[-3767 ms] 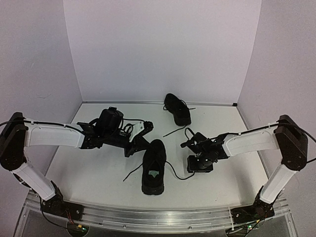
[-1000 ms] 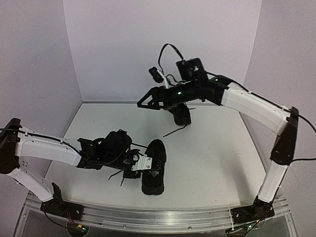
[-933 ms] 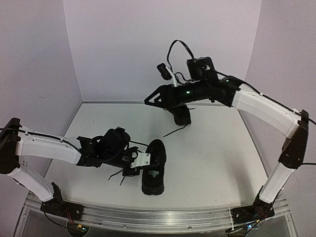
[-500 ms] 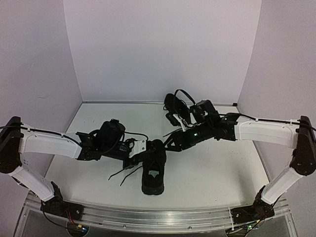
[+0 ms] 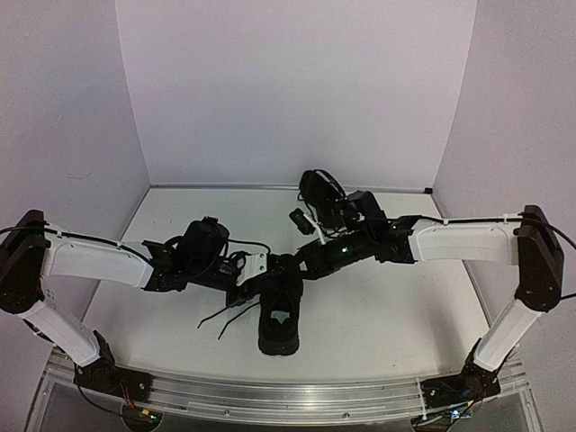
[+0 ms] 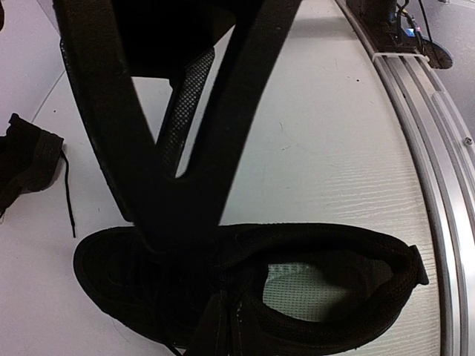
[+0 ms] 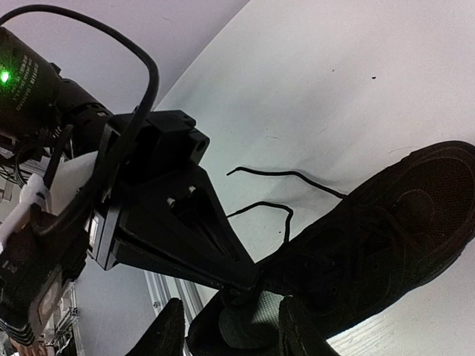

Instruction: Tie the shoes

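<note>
So, the near shoe [image 5: 277, 317] sat around 6 o'clock on the table [image 5: 396, 297], toe pointing to 12, opening facing up. The far shoe [image 5: 312, 187] was way back at 12 o'clock by the wall, partly hidden behind my right arm.

My left pincer [image 5: 259, 273] reached in from 9 o'clock, down on the near shoe's lace area. From that wrist, its tips met in a tight V right on the shoe's top. It was all black on black there, so I honestly couldn't tell whether a lace was caught between them. Two loose laces [image 5: 220, 317] trailed off the shoe toward 8 o'clock, lying on the table.

My right pincer [image 5: 303, 264] came in from 2 o'clock and hung at the toe end of the same shoe, close to the left one. Its fingers [image 7: 299, 335] were spread apart with nothing gripped. That wrist view looked slantwise at the shoe and at my other pincer.
</note>
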Tool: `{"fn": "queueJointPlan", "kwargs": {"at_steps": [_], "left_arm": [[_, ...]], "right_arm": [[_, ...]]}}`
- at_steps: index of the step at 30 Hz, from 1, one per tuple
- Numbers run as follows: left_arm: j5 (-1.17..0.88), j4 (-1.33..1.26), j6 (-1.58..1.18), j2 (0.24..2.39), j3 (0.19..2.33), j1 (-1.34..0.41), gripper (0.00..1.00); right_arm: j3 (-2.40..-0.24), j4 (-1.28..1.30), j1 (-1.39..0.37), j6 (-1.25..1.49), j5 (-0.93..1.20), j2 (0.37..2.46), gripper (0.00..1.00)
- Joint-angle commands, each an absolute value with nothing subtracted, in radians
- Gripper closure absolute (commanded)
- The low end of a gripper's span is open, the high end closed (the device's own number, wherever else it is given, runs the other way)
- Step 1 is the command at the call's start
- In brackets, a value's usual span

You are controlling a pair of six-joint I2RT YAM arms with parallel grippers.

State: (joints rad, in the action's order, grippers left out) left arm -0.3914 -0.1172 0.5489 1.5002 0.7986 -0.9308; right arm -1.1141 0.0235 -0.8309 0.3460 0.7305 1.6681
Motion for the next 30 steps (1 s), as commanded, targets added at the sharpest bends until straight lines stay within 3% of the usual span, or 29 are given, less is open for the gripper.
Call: {"fn": "queueJointPlan", "kwargs": {"at_steps": [1, 13, 27, 30], "left_arm": [[-0.421, -0.167, 0.537, 1.506, 0.841, -0.912, 0.98], [-0.431, -0.166, 0.549, 1.517, 0.857, -0.901, 0.98], [-0.449, -0.149, 0.558, 1.524, 0.871, -0.897, 0.97], [-0.45, -0.145, 0.559, 1.525, 0.873, -0.897, 0.97]], "right_arm": [[-1.121, -0.034, -0.84, 0.333, 0.775, 1.681, 0.6], [-1.145, -0.034, -0.845, 0.308, 0.786, 1.767, 0.62], [-1.184, -0.033, -0.852, 0.301, 0.801, 1.799, 0.75], [-1.186, -0.032, -0.852, 0.299, 0.802, 1.796, 0.85]]}}
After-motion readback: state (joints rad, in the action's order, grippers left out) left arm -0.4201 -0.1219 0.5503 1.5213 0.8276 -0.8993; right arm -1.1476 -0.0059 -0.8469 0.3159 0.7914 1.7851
